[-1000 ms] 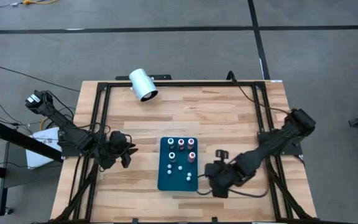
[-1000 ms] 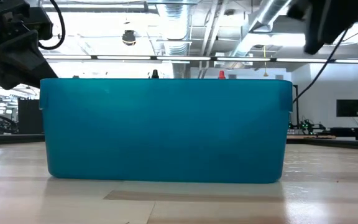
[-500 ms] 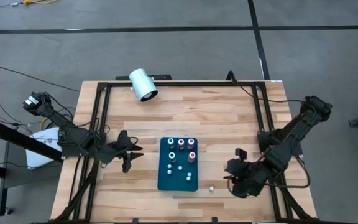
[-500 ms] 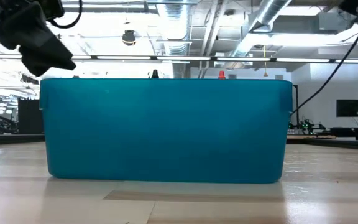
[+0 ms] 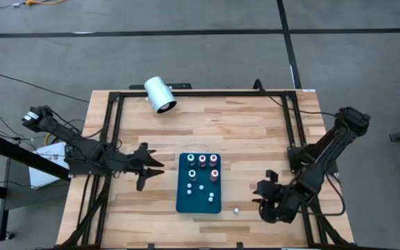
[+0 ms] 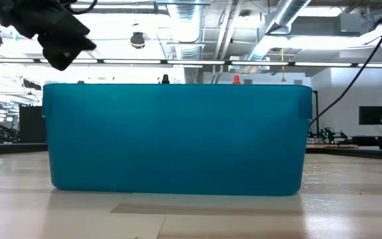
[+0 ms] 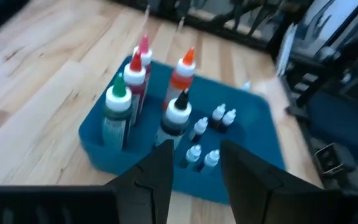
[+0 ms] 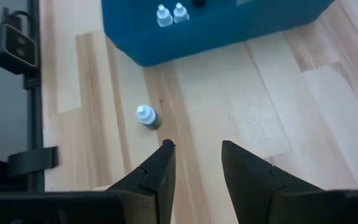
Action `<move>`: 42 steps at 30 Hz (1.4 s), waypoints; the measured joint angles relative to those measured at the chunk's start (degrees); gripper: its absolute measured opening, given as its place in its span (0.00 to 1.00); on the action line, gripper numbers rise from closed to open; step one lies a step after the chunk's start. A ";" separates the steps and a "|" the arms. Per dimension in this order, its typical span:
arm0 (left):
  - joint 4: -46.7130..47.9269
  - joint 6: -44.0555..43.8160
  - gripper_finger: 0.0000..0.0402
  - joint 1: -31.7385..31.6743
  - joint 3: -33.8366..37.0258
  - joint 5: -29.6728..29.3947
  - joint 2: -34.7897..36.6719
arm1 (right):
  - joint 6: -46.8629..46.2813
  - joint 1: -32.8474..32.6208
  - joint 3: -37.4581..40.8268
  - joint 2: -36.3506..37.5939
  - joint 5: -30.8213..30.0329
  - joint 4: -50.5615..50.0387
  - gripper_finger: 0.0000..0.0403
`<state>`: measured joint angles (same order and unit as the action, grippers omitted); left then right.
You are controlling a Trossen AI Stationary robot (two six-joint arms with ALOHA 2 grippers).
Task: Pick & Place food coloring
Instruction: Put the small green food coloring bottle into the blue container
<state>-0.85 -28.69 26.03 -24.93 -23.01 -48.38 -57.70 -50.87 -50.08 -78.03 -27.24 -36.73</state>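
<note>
One tiny pale-capped dark food-coloring bottle [image 8: 145, 116] alone on pale wooden tabletop [image 5: 255, 132], just outside teal plastic tray [image 5: 183, 202]. Right gripper [image 8: 194, 163] beside, jaws parted, empty, presumably lining up. Left gripper [image 7: 193, 163] beyond, likewise parted, facing trayed bottles [image 7: 148, 87].

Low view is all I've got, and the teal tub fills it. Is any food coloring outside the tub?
Observer: Yes. One small bottle sits on the bare wood beside the teal tub, on the right arm's side.
Operator: Which gripper is nearer to it?
Observer: The right gripper. Its wrist view shows the bottle just ahead, and its fingers are open and empty.
Operator: And the left?
Observer: The left gripper hovers off the tub's other side, open and empty, facing the tall bottles standing inside.
</note>
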 joint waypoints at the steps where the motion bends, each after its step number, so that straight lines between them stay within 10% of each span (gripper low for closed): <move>1: -1.33 0.30 0.30 0.02 0.75 -0.02 1.07 | -0.91 -0.20 0.28 -0.38 -0.21 0.18 0.29; 10: -27.03 1.08 0.30 3.98 18.82 1.27 15.02 | -7.54 -4.26 2.51 -3.03 -2.76 5.84 0.29; 21: -17.56 -1.15 0.30 10.78 20.56 -13.79 21.05 | -10.23 -6.50 2.63 -6.34 -9.33 9.87 0.29; 42: -13.04 -13.02 0.30 12.69 20.59 -15.82 21.55 | -4.82 -7.24 2.64 -15.35 -10.24 23.03 0.29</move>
<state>-13.89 -41.71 38.72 -4.34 -38.83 -26.83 -62.51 -58.11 -47.44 -93.38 -37.47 -13.70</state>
